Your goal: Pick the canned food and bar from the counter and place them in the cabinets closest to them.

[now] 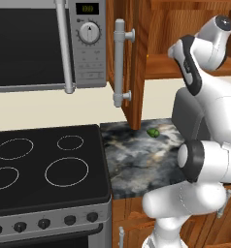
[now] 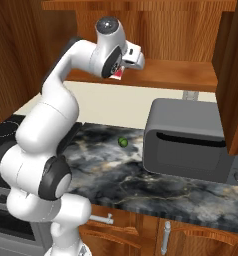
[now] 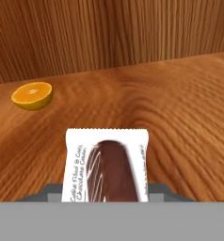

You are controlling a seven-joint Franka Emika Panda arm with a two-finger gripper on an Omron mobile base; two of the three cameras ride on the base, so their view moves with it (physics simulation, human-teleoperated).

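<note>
From the left base view, our white arm rises at the right and reaches up into an open cabinet [image 1: 161,58] of reddish-brown wood. Its door [image 1: 132,58], with a thick grey bar handle, stands swung out beside a steel microwave [image 1: 44,43]. Below lie a black glass stove top [image 1: 44,164] and the dark veined stone counter [image 1: 132,160], where a small green round fruit [image 1: 153,132] sits near the wall.

From the right base view, our gripper [image 2: 122,70] hovers just over the smooth cabinet shelf [image 2: 171,75], a sliver of red wrapper showing beneath the hand. A boxy grey toaster [image 2: 188,142] stands on the counter below.

In the hand view, our fingers are clenched on the bar [image 3: 106,165], a flat, glossy rectangular packet, white-edged with a dark chocolate picture. It is held over the grained wooden shelf. A halved orange [image 3: 32,95], domed and matte, rests further back.

We judge this the placing step: lower until the packet lies flat, well short of the orange, then let go gently.
</note>
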